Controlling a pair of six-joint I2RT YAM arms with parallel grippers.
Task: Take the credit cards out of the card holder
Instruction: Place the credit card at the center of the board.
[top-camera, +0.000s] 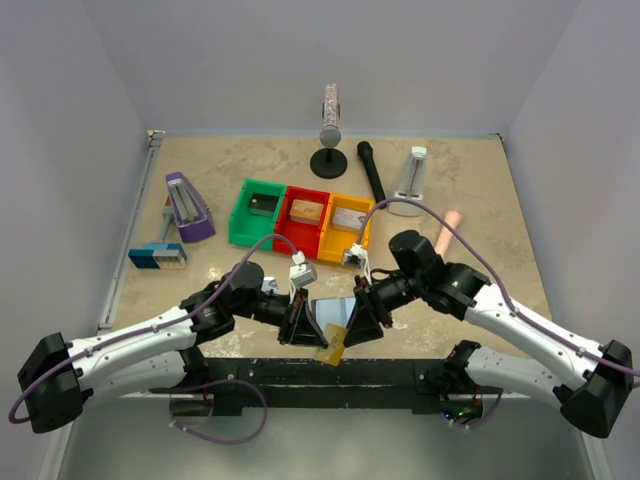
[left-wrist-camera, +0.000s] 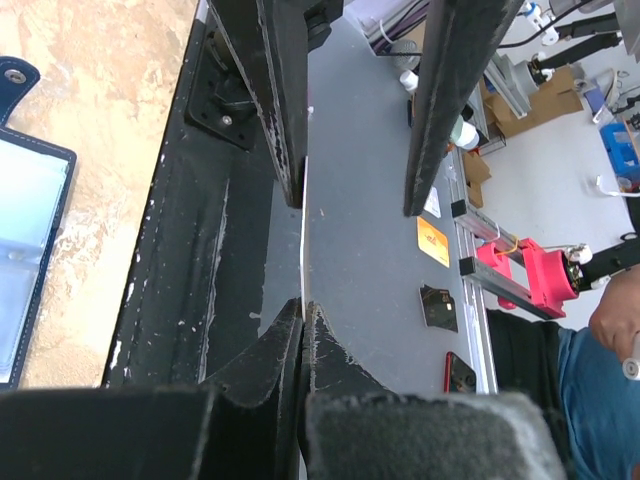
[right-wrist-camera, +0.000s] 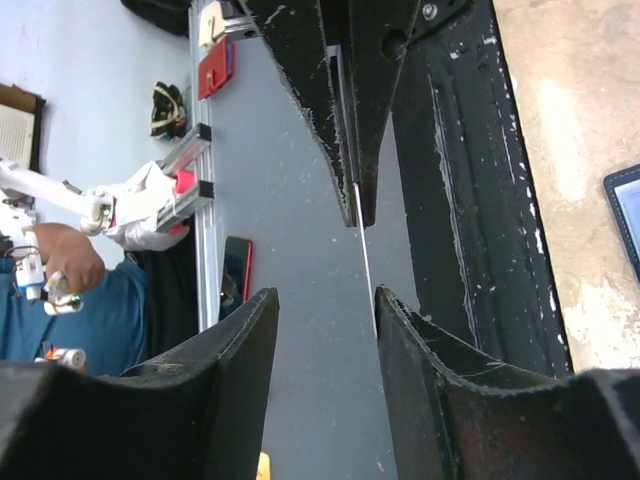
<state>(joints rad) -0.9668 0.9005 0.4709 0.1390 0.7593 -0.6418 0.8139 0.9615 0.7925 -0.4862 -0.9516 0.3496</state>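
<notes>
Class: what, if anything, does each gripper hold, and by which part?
The left gripper pinches a thin credit card by one end. The right gripper stands open around its other end, not clamped.

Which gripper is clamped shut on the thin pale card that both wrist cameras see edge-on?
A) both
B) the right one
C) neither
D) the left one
D: the left gripper pinches the thin pale card, while the fingers of the right gripper stand apart around it.
</notes>
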